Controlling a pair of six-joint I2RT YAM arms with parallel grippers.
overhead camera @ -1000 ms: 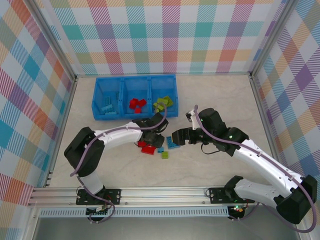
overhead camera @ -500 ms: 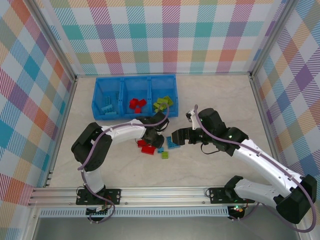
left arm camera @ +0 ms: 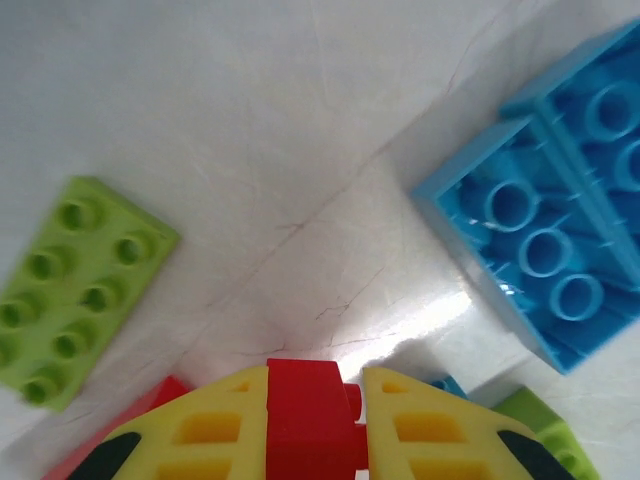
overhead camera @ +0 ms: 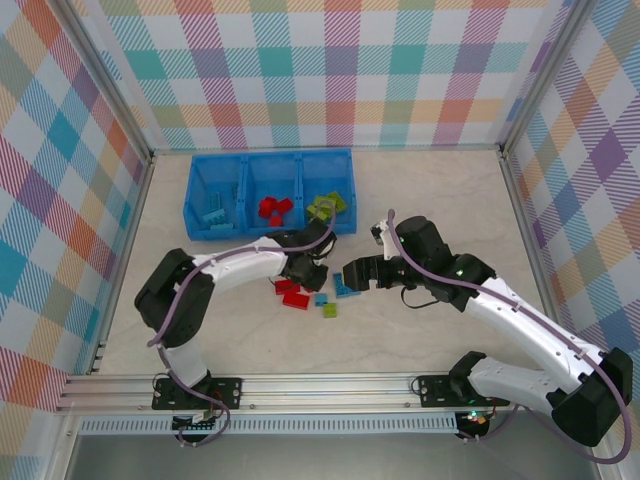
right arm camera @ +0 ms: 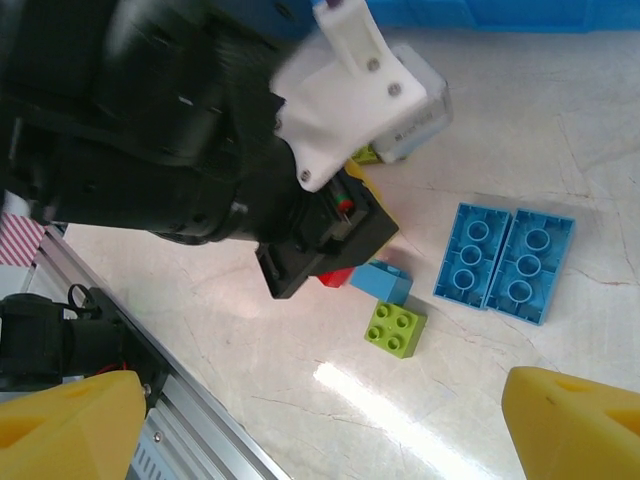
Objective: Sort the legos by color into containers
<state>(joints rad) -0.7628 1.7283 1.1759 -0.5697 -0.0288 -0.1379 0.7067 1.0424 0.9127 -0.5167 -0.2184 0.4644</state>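
- Top external view, tray: the blue tray (overhead camera: pixel 270 156) stands at the far side of the table (overhead camera: pixel 430 200), three compartments in a row.
- Same view, sorted stock: light blue bricks (overhead camera: pixel 212 214) in the left compartment, red bricks (overhead camera: pixel 274 208) in the middle one, lime green bricks (overhead camera: pixel 327 207) in the right one.
- Same view, loose stock: on the table in front of the tray lie the loose red bricks (overhead camera: pixel 291 293), a light blue pair (overhead camera: pixel 347 287), a small light blue brick (overhead camera: pixel 321 299) and a small lime green brick (overhead camera: pixel 328 311).
- Same view, my arms: my left gripper (overhead camera: pixel 300 278) is down at the loose red bricks. My right gripper (overhead camera: pixel 345 272) hangs just beside it, over the light blue pair.
- Left wrist view, jaws: my left jaws are clenched on a held red brick (left arm camera: pixel 303 400), which sits squarely between the two yellow fingers (left arm camera: pixel 215 430). I cannot tell whether it is clear of the table.
- Left wrist view, surroundings: a lime green plate (left arm camera: pixel 75 290) lies flat to the left, and the light blue pair lies side by side to the right. More red shows under the left finger.
- Right wrist view, jaws: my right jaws are spread wide with nothing between them, one yellow finger at each lower corner.
- Right wrist view, surroundings: beyond them is my left gripper with red at its tip. The small light blue brick touches that red, the small lime green brick lies just beside it, and the light blue pair lies a little to the right.
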